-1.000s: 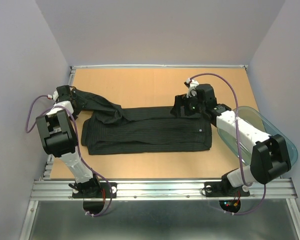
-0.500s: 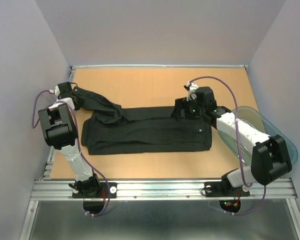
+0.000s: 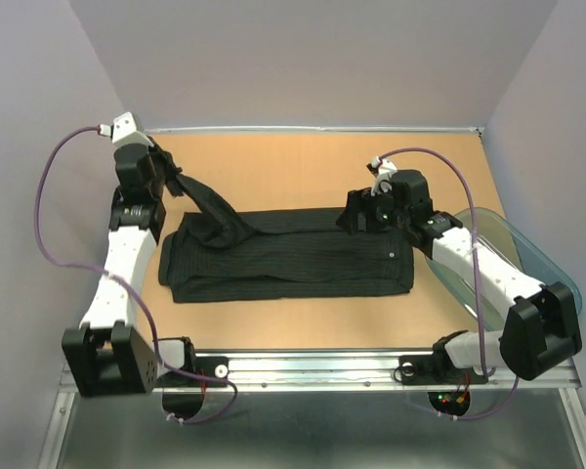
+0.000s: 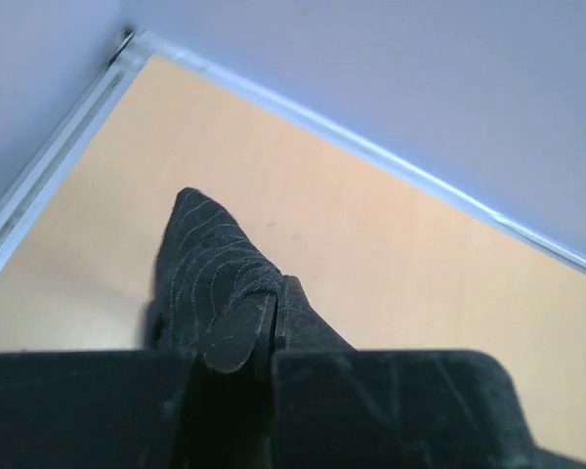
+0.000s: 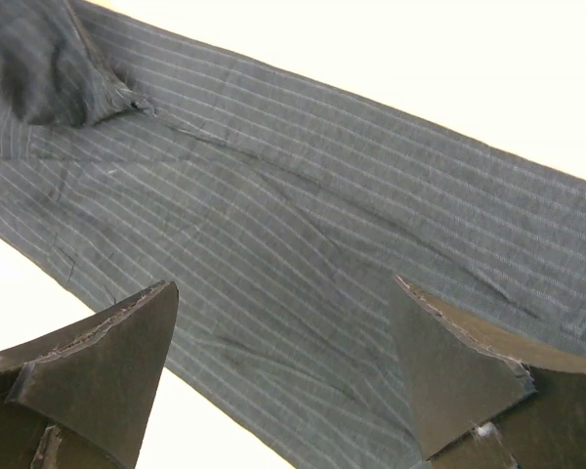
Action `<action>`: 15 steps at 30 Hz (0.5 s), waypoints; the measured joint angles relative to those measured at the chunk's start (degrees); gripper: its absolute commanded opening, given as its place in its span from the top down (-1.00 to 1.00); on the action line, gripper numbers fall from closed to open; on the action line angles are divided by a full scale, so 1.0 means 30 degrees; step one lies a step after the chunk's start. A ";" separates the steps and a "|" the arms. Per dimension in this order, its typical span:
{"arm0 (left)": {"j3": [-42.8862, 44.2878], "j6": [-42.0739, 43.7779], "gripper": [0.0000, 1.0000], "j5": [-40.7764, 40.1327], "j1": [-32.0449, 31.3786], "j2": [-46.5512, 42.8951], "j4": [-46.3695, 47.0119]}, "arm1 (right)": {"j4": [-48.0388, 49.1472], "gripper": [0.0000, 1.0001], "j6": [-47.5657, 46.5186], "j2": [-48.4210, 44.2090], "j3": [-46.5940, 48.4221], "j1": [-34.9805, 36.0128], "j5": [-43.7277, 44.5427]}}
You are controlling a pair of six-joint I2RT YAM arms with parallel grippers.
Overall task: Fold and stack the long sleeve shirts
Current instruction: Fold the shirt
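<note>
A black pinstriped long sleeve shirt (image 3: 293,256) lies folded as a long band across the middle of the table. One sleeve (image 3: 207,202) runs up and to the left from it, off the table. My left gripper (image 3: 170,180) is shut on that sleeve's end, near the back left corner. In the left wrist view the stitched cuff (image 4: 207,274) sticks out past the shut left gripper (image 4: 273,322). My right gripper (image 3: 357,221) stands open over the shirt's back right edge. From the right wrist, striped cloth (image 5: 303,225) lies under the open right gripper (image 5: 283,342).
A clear plastic bin (image 3: 530,256) stands at the table's right edge, partly under the right arm. The tan table (image 3: 293,166) is walled at the back and on both sides, with a metal rail along its near edge.
The left gripper has shut on the sleeve's end and risen with it, the left arm stretching up. The sleeve now hangs taut off the table. The right arm has barely moved.
</note>
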 measured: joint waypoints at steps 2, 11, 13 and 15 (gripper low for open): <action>-0.0787 0.0852 0.98 0.0204 -0.1027 -0.2025 0.0204 | -0.0015 -0.85 0.0080 -0.0408 -0.0335 0.0000 0.0015; -0.5224 0.3534 0.83 0.4874 -0.4320 -0.6331 -0.0801 | -0.0124 -0.85 0.0809 -0.2033 -0.1625 0.0000 0.0539; -0.6062 0.3636 0.76 0.6171 -0.5574 -0.6601 -0.1224 | -0.0095 -0.85 0.0998 -0.2514 -0.1785 0.0000 0.0794; -0.6645 0.3621 0.66 0.7118 -0.7038 -0.6819 -0.1494 | -0.0080 -0.85 0.1151 -0.3053 -0.1996 0.0000 0.1093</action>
